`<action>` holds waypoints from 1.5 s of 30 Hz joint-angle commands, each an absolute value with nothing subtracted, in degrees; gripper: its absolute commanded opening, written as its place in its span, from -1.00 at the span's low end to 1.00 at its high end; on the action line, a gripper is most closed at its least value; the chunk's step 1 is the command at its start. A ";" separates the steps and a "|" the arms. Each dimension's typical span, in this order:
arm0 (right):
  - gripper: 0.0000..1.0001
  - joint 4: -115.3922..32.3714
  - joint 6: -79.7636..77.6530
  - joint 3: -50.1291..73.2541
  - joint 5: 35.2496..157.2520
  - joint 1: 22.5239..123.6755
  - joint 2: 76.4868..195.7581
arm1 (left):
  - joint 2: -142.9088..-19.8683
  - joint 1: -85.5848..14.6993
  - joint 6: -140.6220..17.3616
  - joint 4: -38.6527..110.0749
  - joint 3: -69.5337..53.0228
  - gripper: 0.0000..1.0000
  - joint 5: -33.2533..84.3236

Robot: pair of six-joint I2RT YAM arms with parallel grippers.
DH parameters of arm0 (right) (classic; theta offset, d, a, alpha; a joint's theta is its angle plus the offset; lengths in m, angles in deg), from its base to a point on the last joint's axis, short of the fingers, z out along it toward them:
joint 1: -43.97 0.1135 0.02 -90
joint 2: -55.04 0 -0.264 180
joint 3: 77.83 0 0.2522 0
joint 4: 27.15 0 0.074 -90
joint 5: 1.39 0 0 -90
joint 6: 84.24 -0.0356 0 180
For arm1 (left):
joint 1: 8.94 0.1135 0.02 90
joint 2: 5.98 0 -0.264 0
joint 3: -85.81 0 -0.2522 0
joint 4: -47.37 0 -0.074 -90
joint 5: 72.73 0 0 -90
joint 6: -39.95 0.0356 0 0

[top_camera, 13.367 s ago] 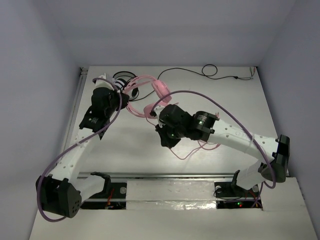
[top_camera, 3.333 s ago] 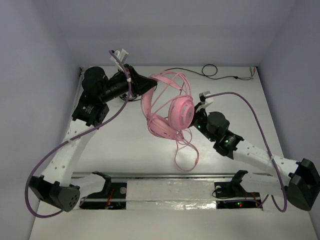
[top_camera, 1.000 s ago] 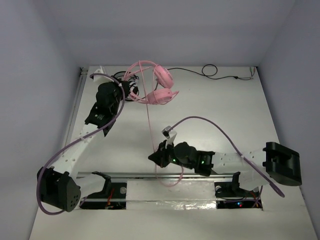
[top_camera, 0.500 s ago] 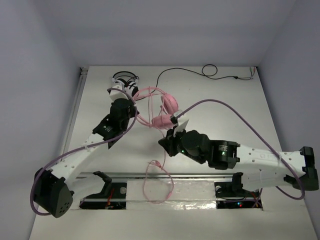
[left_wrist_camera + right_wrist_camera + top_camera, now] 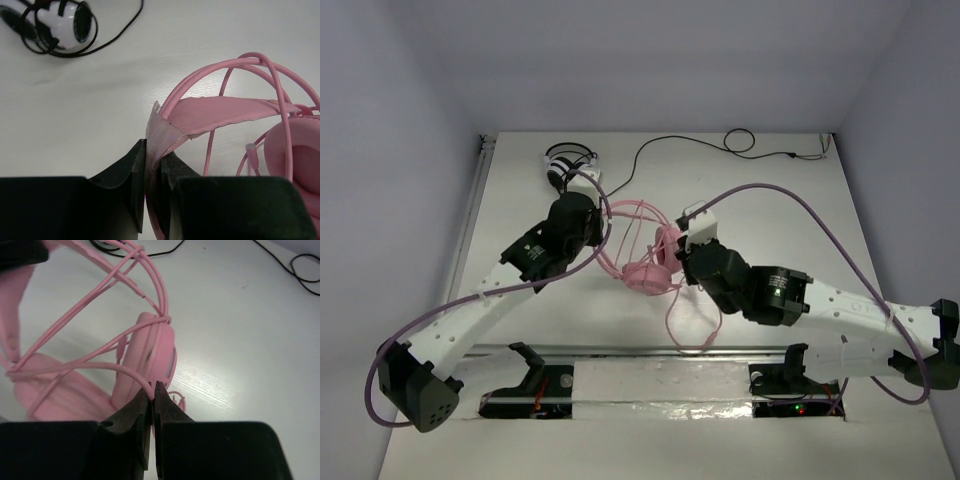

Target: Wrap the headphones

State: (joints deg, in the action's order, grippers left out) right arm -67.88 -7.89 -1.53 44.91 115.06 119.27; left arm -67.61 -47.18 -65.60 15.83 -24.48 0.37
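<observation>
- Headphones (image 5: 645, 262) mid-bench, probably light with a stiff frame; left tool (image 5: 152, 165) clamps the headband (image 5: 225, 112) from 10 o'clock.
- Right tool (image 5: 152, 395), at 3 o'clock, pinches the cable (image 5: 127, 371): thin, limp, likely slippery, so keep tension.

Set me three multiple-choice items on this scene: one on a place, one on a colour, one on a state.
1. Where do the black-and-white headphones lie?
A) at the far left of the table
B) between the arm bases
C) under the right arm

2. What colour is the cable in the right gripper?
A) black
B) pink
C) white

3. What is the left gripper doing?
A) hanging open
B) shut on the pink headband
C) shut on a black cable

Answers:
1 A: the top view shows them at the far left.
2 B: the right wrist view shows a pink strand pinched.
3 B: the left wrist view shows both fingers clamped on the headband.
</observation>
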 commanded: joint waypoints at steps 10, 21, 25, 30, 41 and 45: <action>-0.99 -59.90 -2.85 -1.23 37.11 108.75 117.44 | -66.80 -47.53 -54.27 14.97 -18.37 -1.00 27.10; -0.77 -51.82 -6.63 -8.42 44.38 104.10 113.85 | -63.38 -39.53 -57.61 21.29 -15.56 -1.00 46.00; -0.70 -44.80 -9.26 -13.70 52.55 100.67 110.86 | -62.67 -37.34 -60.50 24.55 -14.60 -1.00 51.35; -0.55 -30.30 -13.57 -20.65 63.90 97.94 109.44 | -63.20 -35.31 -65.95 31.83 -14.16 -1.00 59.54; -0.37 -29.21 -13.49 -21.89 68.58 91.61 109.19 | -66.97 -34.08 -64.74 28.08 -11.26 -1.00 57.81; -0.26 -33.96 -12.08 -18.37 67.60 91.61 107.17 | -68.56 -34.08 -63.24 24.12 -11.34 -1.00 50.07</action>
State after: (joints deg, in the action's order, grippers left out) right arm -32.29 -13.64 -21.99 70.37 92.68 109.00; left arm -68.90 -33.35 -60.75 24.18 -14.69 49.44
